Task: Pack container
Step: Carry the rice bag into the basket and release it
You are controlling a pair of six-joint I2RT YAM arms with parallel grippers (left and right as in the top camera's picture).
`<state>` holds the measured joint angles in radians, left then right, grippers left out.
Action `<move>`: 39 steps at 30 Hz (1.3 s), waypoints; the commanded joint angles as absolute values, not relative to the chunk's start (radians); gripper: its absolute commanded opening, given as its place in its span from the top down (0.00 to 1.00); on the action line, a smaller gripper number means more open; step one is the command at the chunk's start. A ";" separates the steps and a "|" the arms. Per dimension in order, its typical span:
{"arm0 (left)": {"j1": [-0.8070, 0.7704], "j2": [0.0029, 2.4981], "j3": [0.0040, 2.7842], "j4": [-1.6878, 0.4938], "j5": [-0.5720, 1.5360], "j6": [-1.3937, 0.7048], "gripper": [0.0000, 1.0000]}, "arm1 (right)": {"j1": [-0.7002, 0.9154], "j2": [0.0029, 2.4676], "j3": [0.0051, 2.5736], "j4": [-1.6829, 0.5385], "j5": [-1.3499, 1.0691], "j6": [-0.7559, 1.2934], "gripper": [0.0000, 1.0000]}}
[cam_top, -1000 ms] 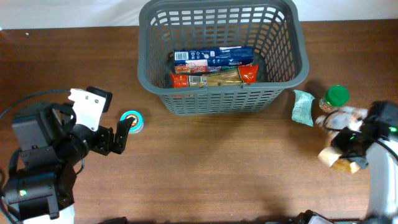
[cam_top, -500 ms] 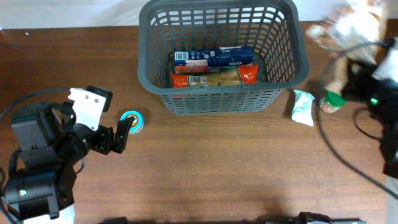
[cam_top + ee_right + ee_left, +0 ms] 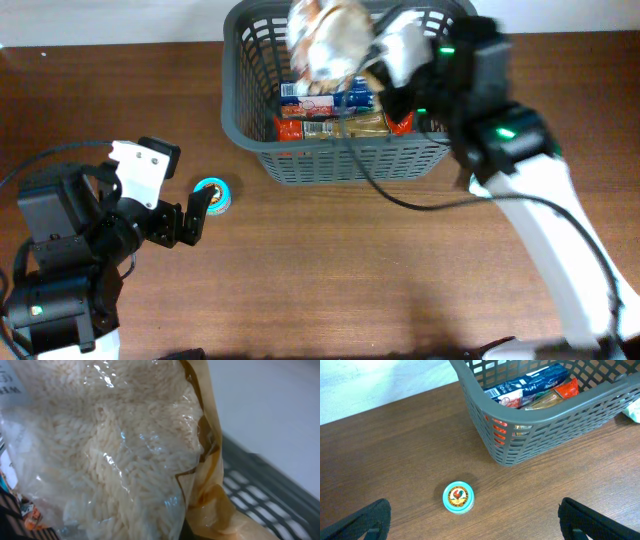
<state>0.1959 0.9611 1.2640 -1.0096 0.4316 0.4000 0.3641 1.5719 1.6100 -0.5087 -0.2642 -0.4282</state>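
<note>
The dark grey basket (image 3: 255,130) stands at the back centre and also shows in the left wrist view (image 3: 530,425). Inside lie a blue packet (image 3: 355,97) and red and tan packets (image 3: 340,126). My right gripper (image 3: 372,50) is shut on a clear bag of rice (image 3: 325,40) and holds it above the basket's back left part. The bag (image 3: 100,450) fills the right wrist view and hides the fingers. My left gripper (image 3: 475,522) is open and empty, high above a small teal tin (image 3: 458,497) on the table, which also shows in the overhead view (image 3: 211,193).
Basket lattice shows at the lower right of the right wrist view (image 3: 250,490). A pale green packet edge (image 3: 632,410) lies right of the basket. White backdrop runs behind the table. My right arm (image 3: 540,220) crosses the table's right side.
My right gripper has carried the rice bag from the table's right side up and leftward to over the basket. The left arm has not moved.
</note>
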 commanded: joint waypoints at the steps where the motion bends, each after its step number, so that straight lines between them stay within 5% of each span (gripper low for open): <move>1: 0.198 0.958 1.258 -1.010 0.450 0.405 0.01 | 0.397 1.609 1.642 -0.488 -0.313 -0.599 0.97; 19: 0.198 0.958 1.258 -1.010 0.450 0.405 0.01 | 0.400 1.920 2.127 -1.057 -0.390 -0.587 0.97; 34: 0.198 0.958 1.258 -1.009 0.450 0.405 0.01 | 0.419 1.999 2.138 -1.142 -0.393 -0.587 0.97; 36: 0.198 0.958 1.258 -1.009 0.450 0.405 0.01 | 0.419 1.999 2.138 -1.142 -0.393 -0.585 0.51; 39: 0.198 0.958 1.258 -1.009 0.450 0.405 0.01 | 0.419 1.998 2.139 -1.140 -0.392 -0.567 0.27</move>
<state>0.1959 0.9611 1.2640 -1.0092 0.4347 0.4000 0.4114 2.0079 2.1109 -1.1439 -0.3637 -0.5766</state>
